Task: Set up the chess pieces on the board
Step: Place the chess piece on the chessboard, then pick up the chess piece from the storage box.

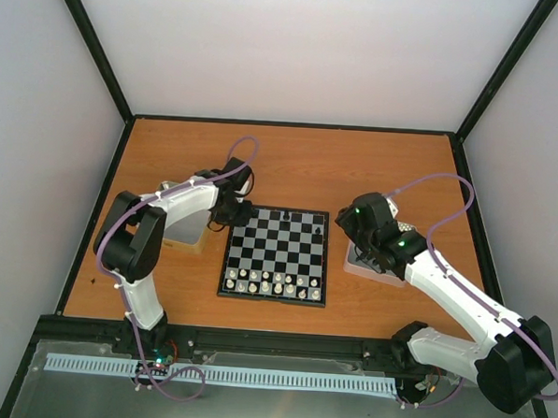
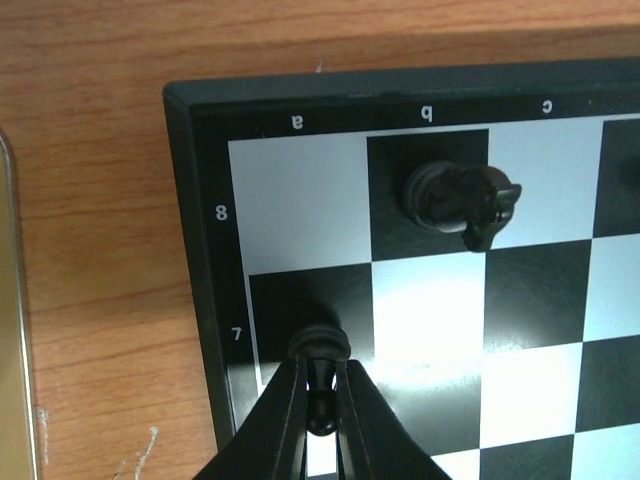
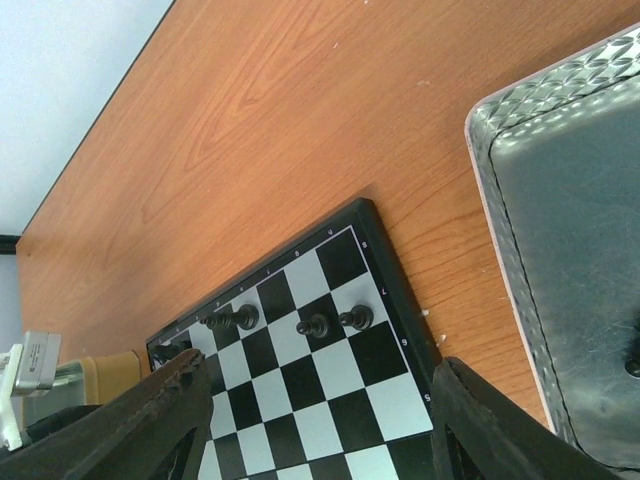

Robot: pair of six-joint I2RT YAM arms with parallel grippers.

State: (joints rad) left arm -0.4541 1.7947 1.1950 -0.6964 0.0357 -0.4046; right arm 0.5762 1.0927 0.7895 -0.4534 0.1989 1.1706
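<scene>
From where I stand, the flat square chessboard with black and pale-grey checks [image 1: 277, 254] lies in the middle of the orange-brown wooden table [image 1: 356, 166], between the two arms. The left gripper [image 2: 320, 375] is at the board's far-left corner, its two dark fingers pinched tight on a small black pawn [image 2: 320, 345] right over the dark square marked row 7, column a; I cannot tell whether the pawn's foot touches the square. Just beyond it, on the dark square in column b of row 8, is a black knight [image 2: 460, 200]. A few other black pieces [image 3: 315, 325] are scattered on the far rows, and the whitish pieces [image 1: 270, 283] are lined up along the two nearest rows. The right gripper [image 3: 322, 370] hangs off the board's right side with its jaws spread wide and nothing between them, next to a shallow rectangular metal tray with a dimpled rim [image 3: 500, 130]. A second shiny metal tray [image 1: 182, 230] lies left of the board, partly hidden under the left arm
</scene>
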